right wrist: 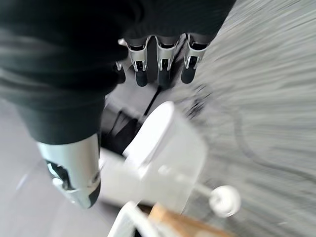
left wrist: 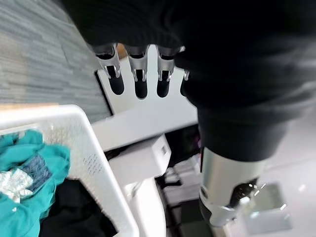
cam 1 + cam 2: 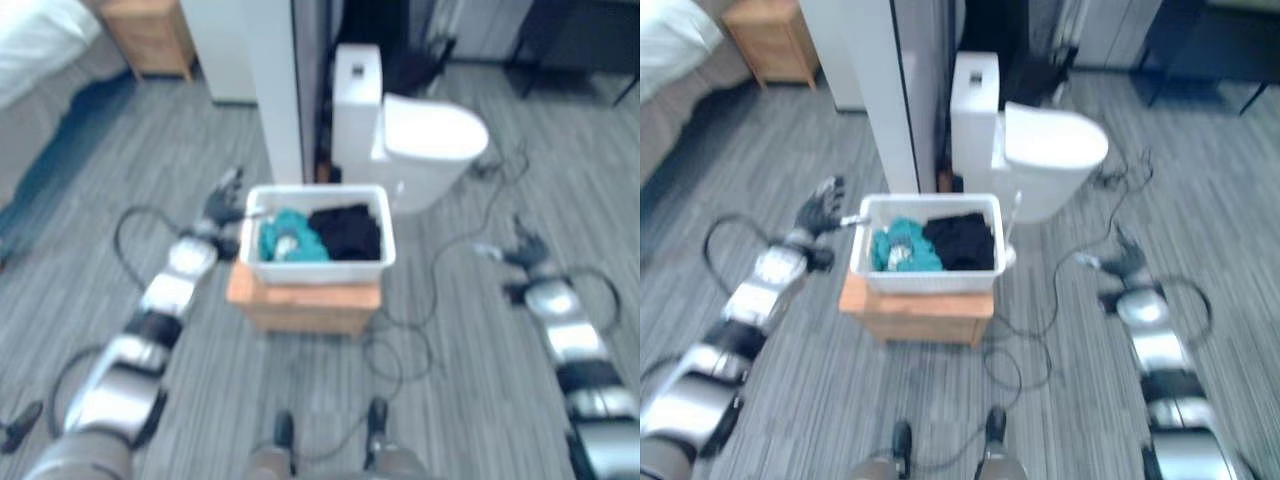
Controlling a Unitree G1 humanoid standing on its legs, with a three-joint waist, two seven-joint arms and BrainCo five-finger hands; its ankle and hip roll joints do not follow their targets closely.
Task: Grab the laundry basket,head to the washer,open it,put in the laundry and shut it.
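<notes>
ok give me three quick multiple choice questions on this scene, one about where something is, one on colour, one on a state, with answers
1. What does the laundry basket rest on?
A. a low wooden stand
B. the bed
C. the toilet lid

2. What colours are the clothes in the basket?
A. red and yellow
B. teal and black
C. all white

3. How is the left robot hand right now?
A. shut on the basket rim
B. holding a shirt
C. open, beside the basket

Answers: 1 A, the wooden stand shows right under the basket. 2 B, a teal garment lies next to a black garment. 3 C, its fingers are straight and hold nothing.
</notes>
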